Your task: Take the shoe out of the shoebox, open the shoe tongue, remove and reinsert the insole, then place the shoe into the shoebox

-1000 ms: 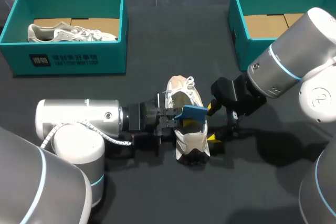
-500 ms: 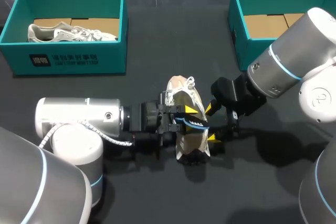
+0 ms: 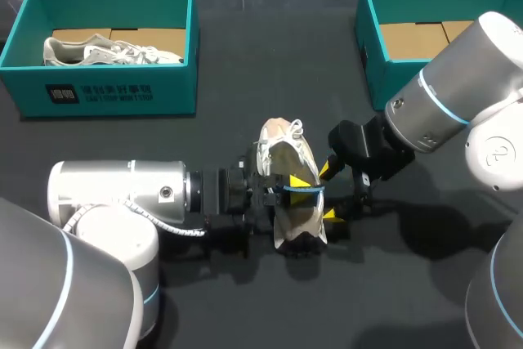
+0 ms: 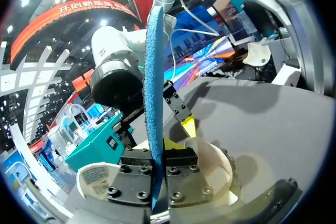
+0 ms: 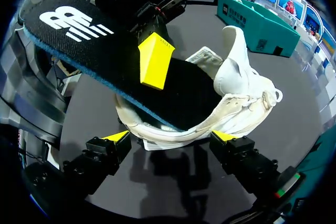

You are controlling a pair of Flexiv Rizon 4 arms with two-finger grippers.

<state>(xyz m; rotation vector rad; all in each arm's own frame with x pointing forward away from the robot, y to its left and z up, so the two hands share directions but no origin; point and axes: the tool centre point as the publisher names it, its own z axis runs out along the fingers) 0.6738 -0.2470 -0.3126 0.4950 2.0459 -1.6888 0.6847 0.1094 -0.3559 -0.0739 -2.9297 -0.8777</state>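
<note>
**A:** Where is the shoe?

**B:** The shoe [image 3: 282,149] sits on the dark surface [image 3: 245,87], right between my two arms. It is well apart from both teal boxes. In my right wrist view its tongue [image 5: 233,56] stands up off the opening.

**A:** And your left claw?

**B:** My left claw [image 3: 292,185] comes in from the shoe's left side and hangs over the opening. Its fingers are pressed together on the insole [image 5: 100,56], one on each face. From my left wrist I see the insole edge-on, a thin blue strip rising straight from between the fingers. From the right wrist I see its black top with white print. One end dips down into the shoe, and the other sticks out above the rim.

**A:** The right one?

**B:** My right claw [image 5: 171,137] is at the shoe's other side, low by the surface. Its fingers are spread wide and hold nothing. The shoe's side wall lies just ahead of the gap between the two yellow tips. I cannot tell whether either tip touches it.

**A:** The boxes?

**B:** The right shoebox [image 3: 372,55] is at the far right and shows a cardboard floor. The left shoebox [image 3: 114,91] is at the far left, with a second shoe [image 3: 106,51] lying in it.
</note>
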